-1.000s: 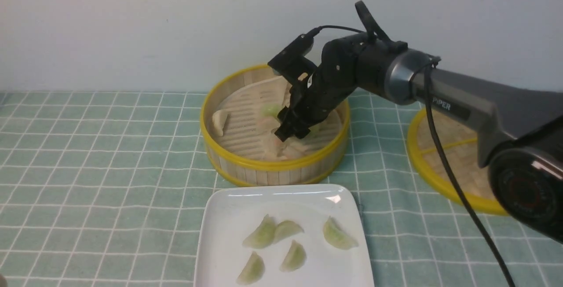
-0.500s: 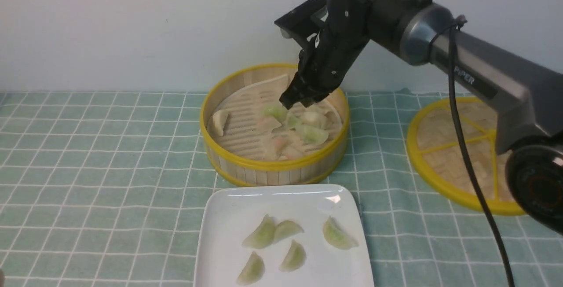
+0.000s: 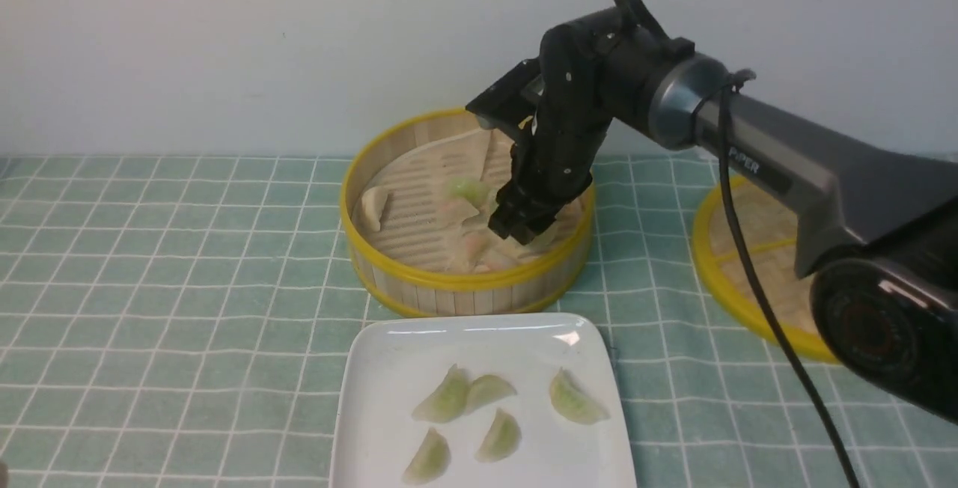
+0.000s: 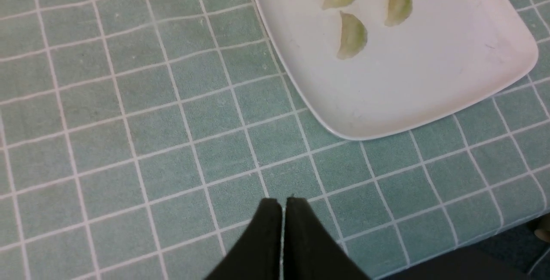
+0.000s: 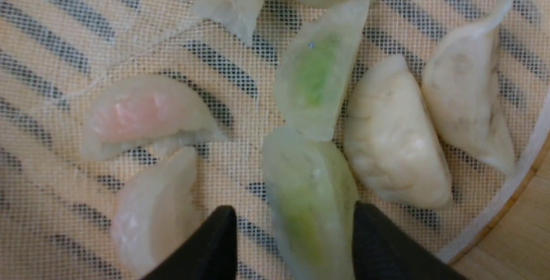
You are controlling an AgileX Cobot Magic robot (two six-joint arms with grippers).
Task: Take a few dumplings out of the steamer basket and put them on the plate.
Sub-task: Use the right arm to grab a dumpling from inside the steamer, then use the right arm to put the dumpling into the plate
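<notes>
white "PIPER" lettering on the grey right arm (image 3: 793,170), nothing else legible

Colours: worktop (image 3: 150,286) cloth is muted teal-green with a thin white grid, wall (image 3: 224,39) plain off-white, plate (image 3: 389,398) glossy white. The steamer basket (image 3: 464,297) has pale bamboo slats and yellow rims, with a white mesh liner (image 5: 64,35) over dark-gapped tan slats in the right wrist view; lid (image 3: 748,278) at right of frame is woven tan with yellow rim and spokes. The dumplings (image 3: 447,398) on the plate are translucent with pale green filling; the basket holds more green (image 5: 316,74) plus pink-filled ones (image 5: 137,114) and whitish ones (image 5: 395,134); right arm (image 3: 786,166) grey with black wrist, jaws black in both wrist views.
</notes>
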